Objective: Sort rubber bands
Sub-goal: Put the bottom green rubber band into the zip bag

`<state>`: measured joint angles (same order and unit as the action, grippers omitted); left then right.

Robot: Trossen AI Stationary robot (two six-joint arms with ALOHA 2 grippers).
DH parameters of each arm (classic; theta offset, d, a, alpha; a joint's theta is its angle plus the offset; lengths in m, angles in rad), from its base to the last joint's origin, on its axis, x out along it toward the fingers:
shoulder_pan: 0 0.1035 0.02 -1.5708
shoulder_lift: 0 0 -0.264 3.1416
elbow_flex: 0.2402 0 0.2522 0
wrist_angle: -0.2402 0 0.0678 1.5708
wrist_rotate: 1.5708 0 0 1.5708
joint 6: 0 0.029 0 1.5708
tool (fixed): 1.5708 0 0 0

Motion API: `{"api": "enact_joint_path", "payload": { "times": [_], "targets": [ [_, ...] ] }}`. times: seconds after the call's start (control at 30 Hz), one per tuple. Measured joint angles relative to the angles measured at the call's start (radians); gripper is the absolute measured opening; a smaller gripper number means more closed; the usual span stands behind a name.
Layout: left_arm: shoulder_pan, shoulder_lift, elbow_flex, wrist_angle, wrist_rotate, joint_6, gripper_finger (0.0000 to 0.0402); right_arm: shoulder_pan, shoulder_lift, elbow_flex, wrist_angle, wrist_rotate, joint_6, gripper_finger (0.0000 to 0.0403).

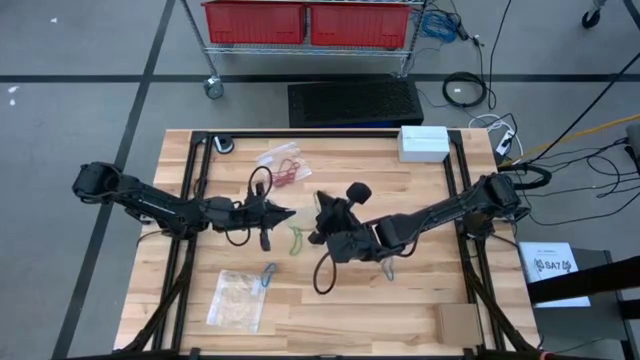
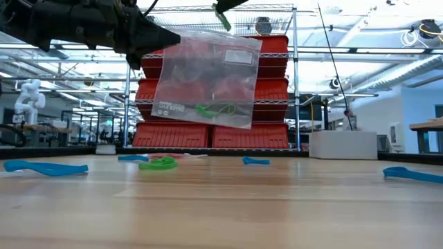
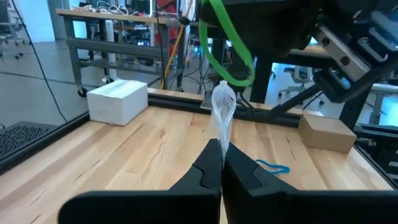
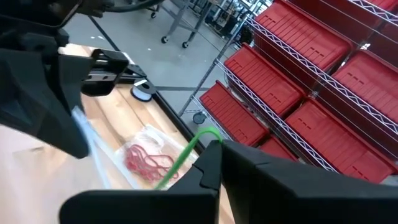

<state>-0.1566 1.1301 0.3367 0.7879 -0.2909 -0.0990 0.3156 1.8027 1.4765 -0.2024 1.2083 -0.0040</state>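
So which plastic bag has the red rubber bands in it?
The bag with red bands lying flat at the table's far side. The bag held up by the left gripper holds green ones, and the near bag shows none.

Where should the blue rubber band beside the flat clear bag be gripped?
Probably at its end farthest from the bag, coming straight down from above. The blue rubber band lies flat on the table as a narrow loop, so pinching both strands there should avoid the plastic.
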Motion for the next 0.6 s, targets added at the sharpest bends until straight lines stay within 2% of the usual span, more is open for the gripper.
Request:
{"api": "enact_joint_path", "payload": {
  "times": [0.6],
  "targets": [
    [-0.003, 0.000, 0.000, 0.015, 0.002, 0.000, 0.0000, -0.027, 0.000, 0.000, 0.004, -0.004, 0.000, 0.0000]
  ]
}}
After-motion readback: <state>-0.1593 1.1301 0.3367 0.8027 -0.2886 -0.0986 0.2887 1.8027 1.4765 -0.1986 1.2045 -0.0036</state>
